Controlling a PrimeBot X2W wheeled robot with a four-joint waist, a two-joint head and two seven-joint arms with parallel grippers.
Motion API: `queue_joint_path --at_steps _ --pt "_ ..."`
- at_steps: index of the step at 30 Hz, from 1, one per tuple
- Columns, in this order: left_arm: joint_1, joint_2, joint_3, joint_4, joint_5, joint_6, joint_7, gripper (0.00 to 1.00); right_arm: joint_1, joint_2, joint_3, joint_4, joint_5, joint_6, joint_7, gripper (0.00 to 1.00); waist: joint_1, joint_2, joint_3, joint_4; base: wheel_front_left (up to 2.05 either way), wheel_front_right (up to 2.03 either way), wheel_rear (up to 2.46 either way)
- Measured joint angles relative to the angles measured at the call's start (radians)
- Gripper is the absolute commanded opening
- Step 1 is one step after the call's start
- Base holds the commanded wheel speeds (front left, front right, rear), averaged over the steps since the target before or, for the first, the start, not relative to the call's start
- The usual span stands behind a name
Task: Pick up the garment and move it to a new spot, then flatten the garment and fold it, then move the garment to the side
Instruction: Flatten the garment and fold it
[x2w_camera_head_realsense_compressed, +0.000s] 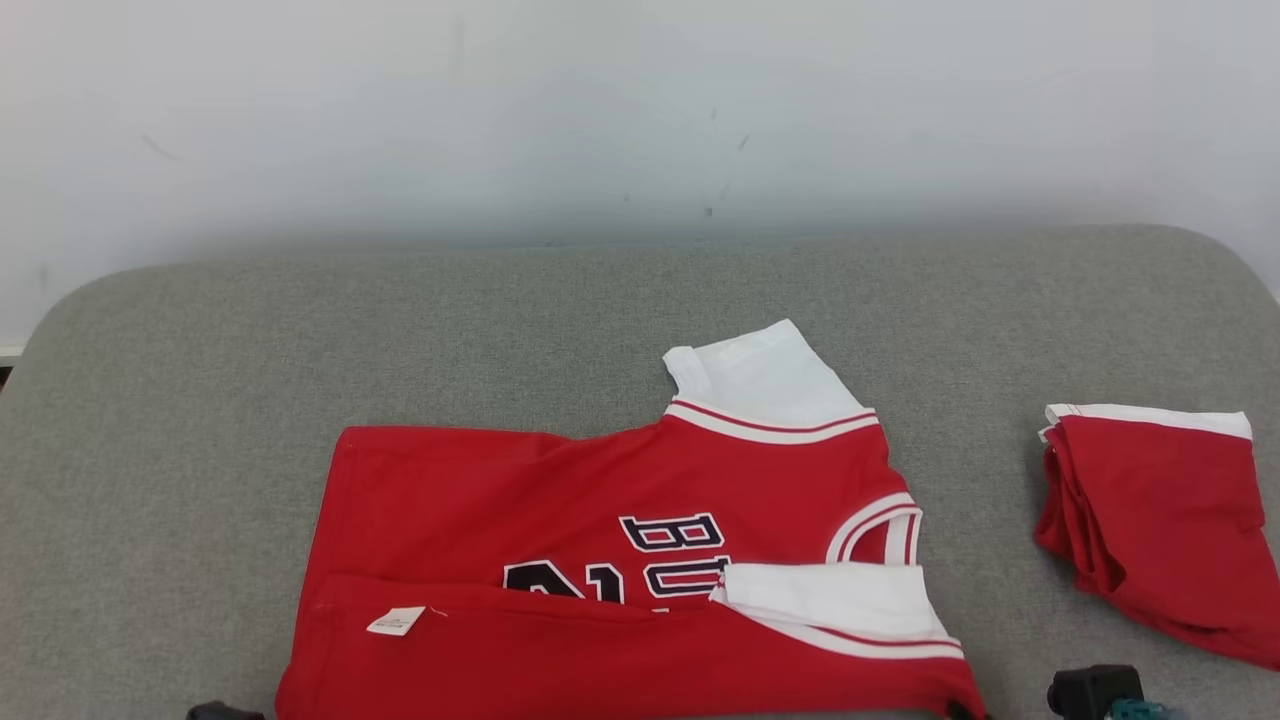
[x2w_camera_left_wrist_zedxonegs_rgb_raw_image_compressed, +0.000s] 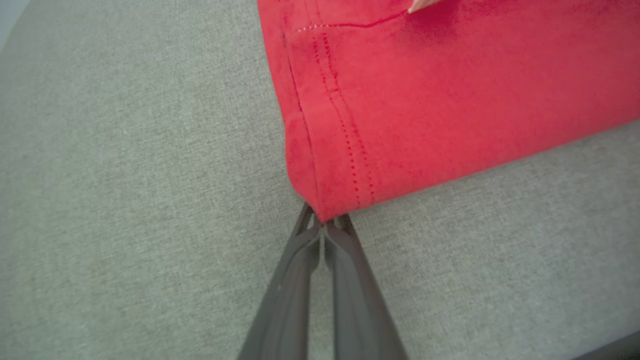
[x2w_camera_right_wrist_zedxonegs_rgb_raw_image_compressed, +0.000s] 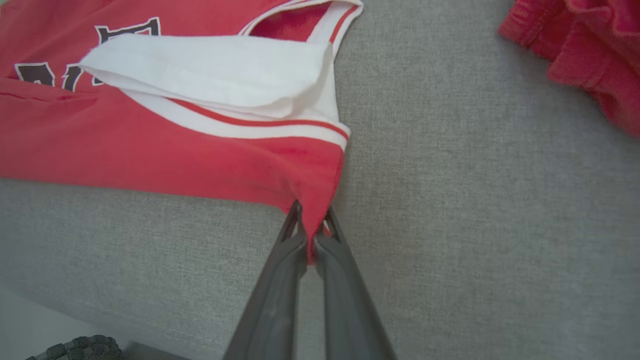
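Watcher: Red cloth at both your tips. What are you holding?

Robot: The garment (x2w_camera_head_realsense_compressed: 600, 500), a red jersey with white sleeves. It lies across the lower middle of the head view on the grey padded surface (x2w_camera_head_realsense_compressed: 200, 400). A near band is turned up over the black lettering (x2w_camera_head_realsense_compressed: 670, 535), with a white label (x2w_camera_head_realsense_compressed: 396, 621) showing on that band. My left jaws are pinched tight on the hem corner (x2w_camera_left_wrist_zedxonegs_rgb_raw_image_compressed: 325, 207), at the lower centre of the left wrist view. My right jaws are clamped on the corner just below the white sleeve (x2w_camera_right_wrist_zedxonegs_rgb_raw_image_compressed: 210, 70), at the lower centre of the right wrist view.

Watcher: Why those two corners?

Robot: They end the same near edge. Gripping both lets me carry that edge as one straight line, so the next fold, I judge, lands even rather than skewed.

Watcher: And the other red thing?

Robot: A second red garment (x2w_camera_head_realsense_compressed: 1150, 520), folded, sits at the right edge of the head view, well apart from mine. I take it for the side pile, so mine probably goes near it once folded. The risk is a corner slipping free mid-lift.
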Motion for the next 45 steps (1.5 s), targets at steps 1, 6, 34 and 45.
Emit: queue_joint_path --at_steps 1,6,34,45 --pt "0.005 -0.002 0.000 -0.002 -0.002 0.000 0.000 0.00 0.014 -0.001 0.000 -0.012 0.005 0.000 0.013 0.00 0.0000 0.0001 -0.001 0.000 0.00 0.00 0.00" --pt "0.030 -0.001 0.007 -0.019 -0.026 0.000 0.002 0.00 0.067 -0.002 0.001 -0.065 0.034 0.000 0.074 0.00 0.0000 0.0000 -0.004 -0.002 0.00 0.00 0.00" --pt "0.136 0.011 0.033 -0.136 -0.063 0.038 0.068 0.00 0.171 -0.034 -0.025 -0.283 0.078 -0.080 0.298 1.00 0.0001 0.0000 0.013 -0.014 0.00 0.00 0.00" --pt "0.166 0.005 0.068 -0.175 -0.109 0.080 0.112 1.00 0.170 -0.036 -0.049 -0.315 0.088 -0.115 0.323 1.00 0.0002 0.0000 0.008 -0.009 0.00 0.00 0.00"
